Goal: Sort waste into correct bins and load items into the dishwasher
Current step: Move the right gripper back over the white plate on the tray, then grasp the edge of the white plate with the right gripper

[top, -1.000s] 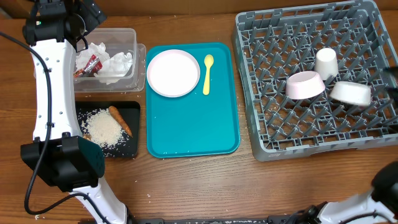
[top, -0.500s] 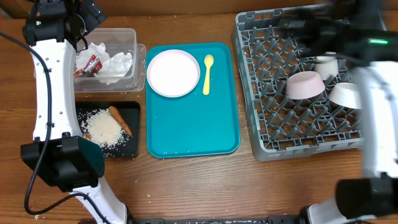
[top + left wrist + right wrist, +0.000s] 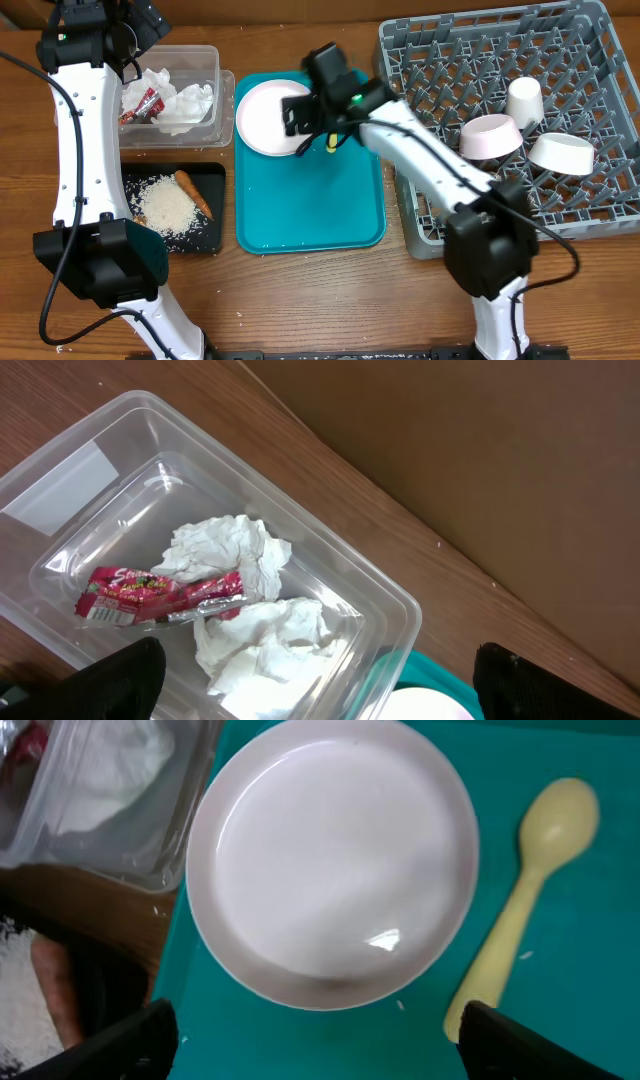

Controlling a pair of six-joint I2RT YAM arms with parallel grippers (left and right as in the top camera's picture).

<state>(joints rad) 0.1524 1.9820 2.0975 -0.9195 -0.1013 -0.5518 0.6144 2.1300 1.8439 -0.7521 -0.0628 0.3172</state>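
A second ago the right arm sat almost out of view at the table's 3 o'clock edge. Now it reaches across to the teal tray (image 3: 310, 200), and the right gripper (image 3: 318, 1012) hangs over the plate (image 3: 330, 860) with its fingers spread wide and nothing between them. Nothing else has shifted. The left gripper (image 3: 320, 660) is still above the clear tub (image 3: 205, 60) at 10 o'clock, its jaws fully apart and empty.

The count:
- **Plate:** one, at the teal tray's 11 o'clock corner.
- **Spoon:** one yellow spoon (image 3: 530, 890), just beside the plate at its 3 o'clock and lying flat on the tray.
- **Bowls:** two, (image 3: 488, 136) and (image 3: 563, 150), tipped on the pegs of the grey rack (image 3: 440, 60) at 3 o'clock.
- **Cup:** one (image 3: 524, 100), in the rack at 12 o'clock of the bowls.
- **Tub contents:** one red-and-white wrapper (image 3: 160, 592) and two wads of napkin (image 3: 230, 550), touching each other.
- **Black tray:** the black tray (image 3: 212, 235) at 8 o'clock holds one heap of rice (image 3: 165, 208), with one carrot stick (image 3: 193, 193) at its 2 o'clock edge.
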